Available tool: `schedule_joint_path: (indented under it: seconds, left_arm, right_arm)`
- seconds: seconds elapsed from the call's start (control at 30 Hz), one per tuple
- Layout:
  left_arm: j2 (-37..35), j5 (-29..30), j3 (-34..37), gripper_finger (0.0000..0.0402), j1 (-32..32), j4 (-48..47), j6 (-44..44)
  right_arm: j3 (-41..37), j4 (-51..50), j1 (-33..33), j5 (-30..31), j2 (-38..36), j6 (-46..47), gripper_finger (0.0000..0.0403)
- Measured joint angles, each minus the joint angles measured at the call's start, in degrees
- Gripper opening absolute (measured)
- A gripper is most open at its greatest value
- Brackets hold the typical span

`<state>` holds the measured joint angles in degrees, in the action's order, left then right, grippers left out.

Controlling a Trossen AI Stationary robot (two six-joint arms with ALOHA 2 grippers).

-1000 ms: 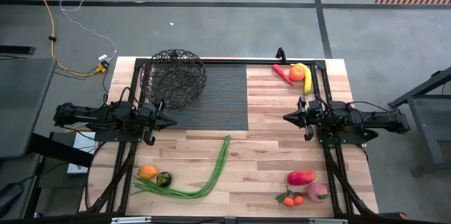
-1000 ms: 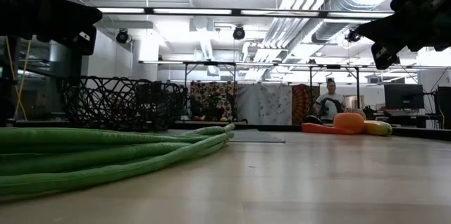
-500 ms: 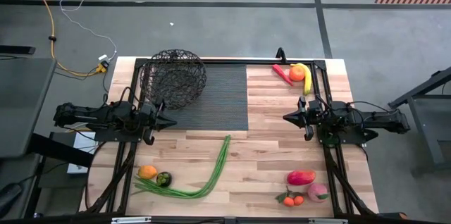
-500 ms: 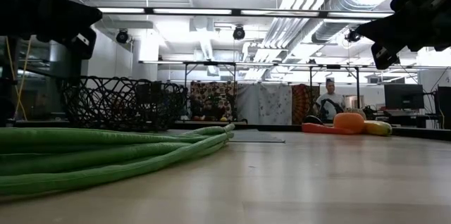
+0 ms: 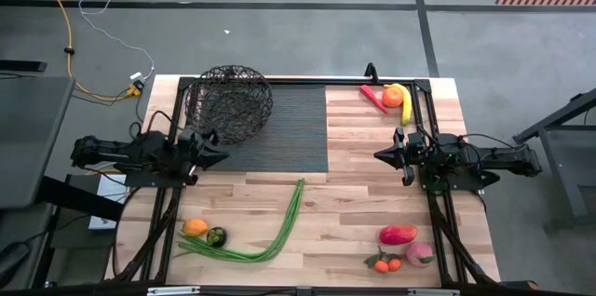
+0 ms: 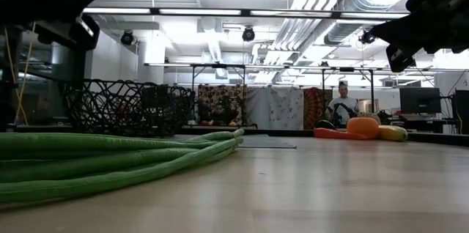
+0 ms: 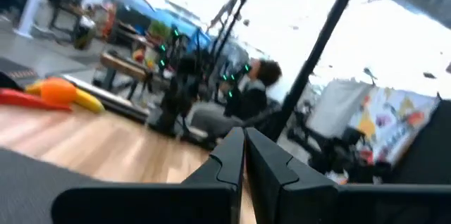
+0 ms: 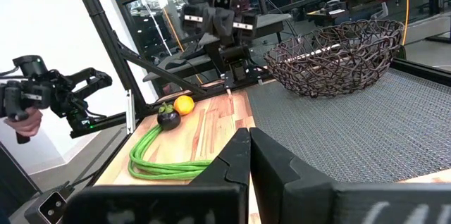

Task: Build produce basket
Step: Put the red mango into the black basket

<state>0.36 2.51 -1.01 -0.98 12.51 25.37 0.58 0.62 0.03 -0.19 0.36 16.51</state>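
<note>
The black wire basket (image 5: 230, 102) stands on the far left part of a dark mat (image 5: 289, 133). Produce lies in three groups on the table. A red pepper (image 5: 372, 97), an orange (image 5: 393, 97) and a banana (image 5: 405, 105) lie far right. Long green stalks (image 5: 270, 233), an orange (image 5: 195, 227) and a dark green fruit (image 5: 216, 236) lie near left. A red-pink fruit (image 5: 398, 235), a pink fruit (image 5: 420, 253) and small oranges (image 5: 388, 264) lie near right. My left gripper (image 7: 244, 141) is shut and empty beside the basket's near side. My right gripper (image 8: 249, 137) is shut and empty at the right.
Black frame rails (image 5: 424, 119) run along the table's left, right and far sides. Bare wood (image 5: 354, 194) lies between the two arms. A person (image 6: 343, 105) sits in the room behind, and a hand (image 8: 21, 122) holds a device beyond the table's near side.
My left gripper has tipped its fingers upward and rolled about its own line, staying shut and beside the basket. My right gripper and all the produce have kept still.
</note>
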Motion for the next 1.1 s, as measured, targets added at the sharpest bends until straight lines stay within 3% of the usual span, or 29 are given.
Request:
schedule_joint_path:
  seconds: [0.27, 0.57, 0.73, 0.87, 1.1]
  left_arm:
    - [4.35, 3.55, -6.12, 0.0005, -0.02, 0.62, -0.02]
    - [19.62, 2.88, -17.68, 0.0005, -0.02, -0.94, -4.51]
    - [27.14, 2.89, -23.95, 0.0005, -0.02, -0.45, -12.7]
    - [31.16, 2.88, -26.34, 0.0005, -0.17, -0.51, -16.37]
    - [35.0, 2.42, -26.87, 0.0005, -0.06, -0.63, -11.73]
  right_arm:
    - [-0.01, 0.0, 0.01, -0.02, -0.01, -0.01, 0.0]
    - [-0.02, 0.0, 0.0, 0.0, -0.02, -0.02, 0.0]
    - [-0.01, 0.0, 0.01, -0.01, 0.0, -0.02, 0.0]
    - [-0.02, 0.0, 0.0, -0.02, 0.0, 0.0, 0.0]
    - [0.0, 0.0, 0.0, 0.0, 0.0, -0.02, 0.0]
